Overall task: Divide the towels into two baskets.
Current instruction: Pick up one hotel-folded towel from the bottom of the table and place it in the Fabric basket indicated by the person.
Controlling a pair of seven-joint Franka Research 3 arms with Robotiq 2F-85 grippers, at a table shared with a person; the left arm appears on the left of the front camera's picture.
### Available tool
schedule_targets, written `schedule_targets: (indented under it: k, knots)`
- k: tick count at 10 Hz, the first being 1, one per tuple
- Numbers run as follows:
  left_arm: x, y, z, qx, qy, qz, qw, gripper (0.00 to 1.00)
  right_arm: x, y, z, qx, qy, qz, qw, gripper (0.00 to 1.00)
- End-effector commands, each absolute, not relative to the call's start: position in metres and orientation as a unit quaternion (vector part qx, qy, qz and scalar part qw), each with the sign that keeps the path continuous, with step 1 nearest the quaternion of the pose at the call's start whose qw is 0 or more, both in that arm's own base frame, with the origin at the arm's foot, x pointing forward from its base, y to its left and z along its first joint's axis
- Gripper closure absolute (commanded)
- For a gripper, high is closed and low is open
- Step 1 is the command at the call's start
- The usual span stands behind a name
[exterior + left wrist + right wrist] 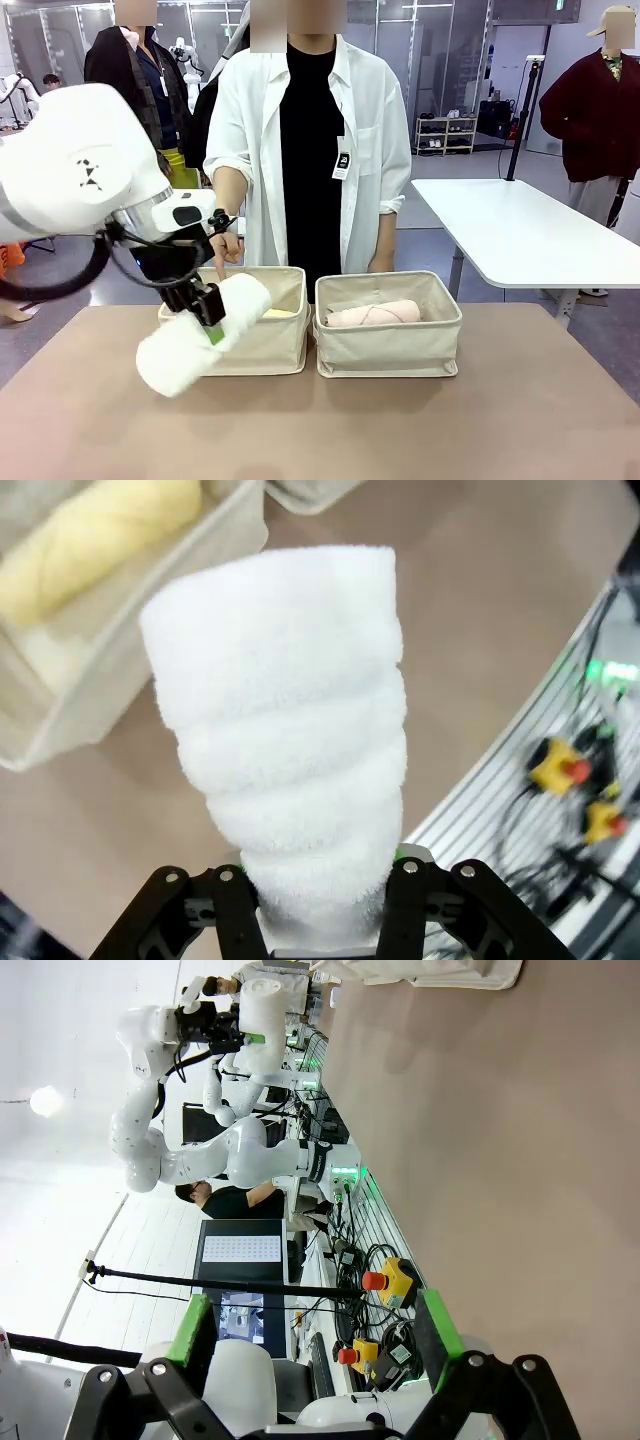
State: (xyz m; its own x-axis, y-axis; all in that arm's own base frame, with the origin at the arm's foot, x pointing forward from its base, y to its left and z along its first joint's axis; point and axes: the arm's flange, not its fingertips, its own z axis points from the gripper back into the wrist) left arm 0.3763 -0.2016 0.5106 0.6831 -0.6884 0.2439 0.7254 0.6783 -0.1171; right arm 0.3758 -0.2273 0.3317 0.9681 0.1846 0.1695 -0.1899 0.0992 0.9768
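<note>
1. My left gripper (208, 306) is pinched on the white towel (205, 335), gripping it near its middle. In the left wrist view my fingers (408, 905) press into the roll from both sides, and the towel (290, 730) stretches away from them.
2. I hold the roll tilted in the air. Its lower end hangs out over bare table (520, 420), and its upper end overlaps the left basket (285, 345) in the front view.
3. The yellow towel (95, 530) lies along the inside of that basket (120, 670); from the front, a thin strip of it (282, 313) shows above the rim.
4. The pale pink towel (372, 314) lies in the right basket (388, 350).
5. The two baskets stand side by side, just apart, with a narrow gap between their inner walls.
6. The person's hand (226, 248) hangs just behind the left basket's far rim, one finger pointing down and close to my wrist.
7. My right gripper (312, 1345) is spread wide, holding nothing, with its green pads well apart.
8. Table room lies open in front of both baskets and out to the right side.
</note>
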Motion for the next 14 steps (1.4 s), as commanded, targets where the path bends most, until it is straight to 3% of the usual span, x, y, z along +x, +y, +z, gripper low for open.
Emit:
schedule_targets:
  k: [1,2,3,6,9,11,14]
  knots:
    - [0.397,-0.199,0.525,-0.046,-0.134,-0.539,0.830,0.59,0.372,-0.224,0.333,0.655,-0.009,0.123,0.745,0.00]
    - [0.397,-0.200,0.532,-0.001,-0.172,-0.637,0.751,0.59,0.372,-0.224,0.333,0.655,-0.009,0.123,0.745,0.00]
    - [0.396,-0.200,0.534,0.009,-0.164,-0.682,0.713,0.59,0.372,-0.224,0.333,0.655,-0.009,0.123,0.745,0.00]
    - [0.395,-0.207,0.537,0.012,-0.121,-0.648,0.752,0.59,0.372,-0.224,0.333,0.655,-0.009,0.123,0.745,0.00]
    - [0.396,-0.205,0.538,0.014,-0.126,-0.664,0.737,0.59,0.372,-0.224,0.333,0.655,-0.009,0.123,0.745,0.00]
    - [0.458,-0.218,0.555,0.053,-0.137,-0.680,0.718,0.59,0.372,-0.224,0.333,0.655,-0.009,0.123,0.745,0.00]
    - [0.560,-0.231,0.528,0.050,-0.075,-0.697,0.711,0.59,0.372,-0.224,0.333,0.655,-0.009,0.123,0.745,0.00]
